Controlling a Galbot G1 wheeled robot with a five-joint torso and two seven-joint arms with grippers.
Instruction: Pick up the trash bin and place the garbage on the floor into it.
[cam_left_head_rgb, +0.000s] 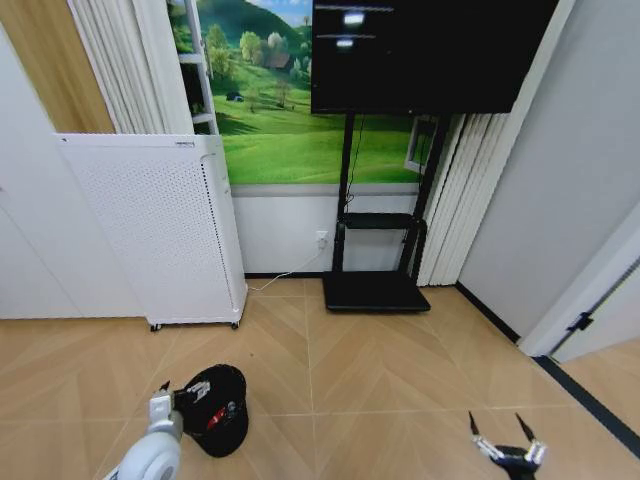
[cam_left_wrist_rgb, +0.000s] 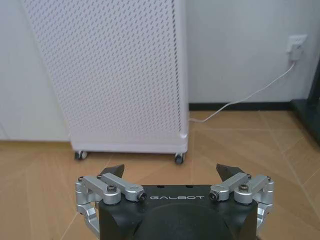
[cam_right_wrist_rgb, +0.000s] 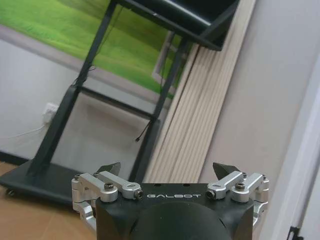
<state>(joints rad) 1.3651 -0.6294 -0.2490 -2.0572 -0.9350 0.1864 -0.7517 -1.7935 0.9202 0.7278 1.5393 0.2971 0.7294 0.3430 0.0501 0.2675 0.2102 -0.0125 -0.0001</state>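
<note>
— What sort of place is this?
— A living room in a home, or a mock-up of one. Herringbone parquet floor (cam_left_head_rgb: 400, 370), and a big dark TV (cam_left_head_rgb: 425, 50) on a black wheeled stand (cam_left_head_rgb: 375, 290) at twelve o'clock.
— Anything else?
— A white perforated air purifier (cam_left_head_rgb: 160, 230) on castors at ten o'clock, a green meadow mural (cam_left_head_rgb: 280, 130) behind, pleated curtains (cam_left_head_rgb: 470, 190) at one o'clock.
</note>
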